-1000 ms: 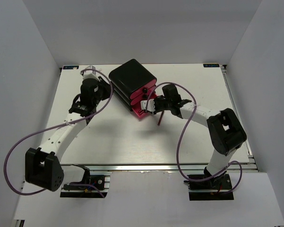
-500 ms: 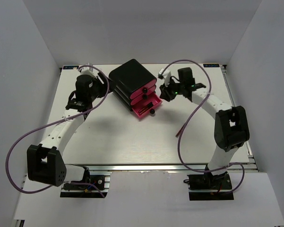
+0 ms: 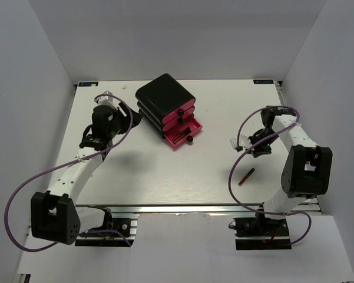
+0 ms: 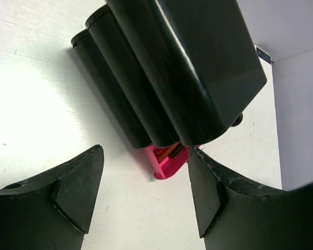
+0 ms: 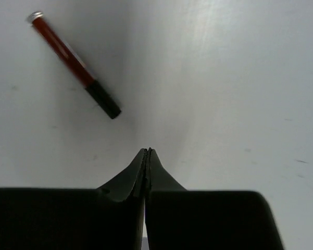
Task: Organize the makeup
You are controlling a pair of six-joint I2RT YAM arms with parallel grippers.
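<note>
here left gripper (image 4: 144,151) gapes empty; right gripper (image 5: 147,151) pinched together.

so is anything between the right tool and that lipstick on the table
Nothing visible. Only bare table lies between the shut right tool and the red-and-black lipstick tube, which lies loose, up and left in the wrist view.

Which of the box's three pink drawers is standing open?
The bottom drawer: its pink tray juts out in front of the black box, while the two drawers above it are pushed in, only their fronts showing.
</note>
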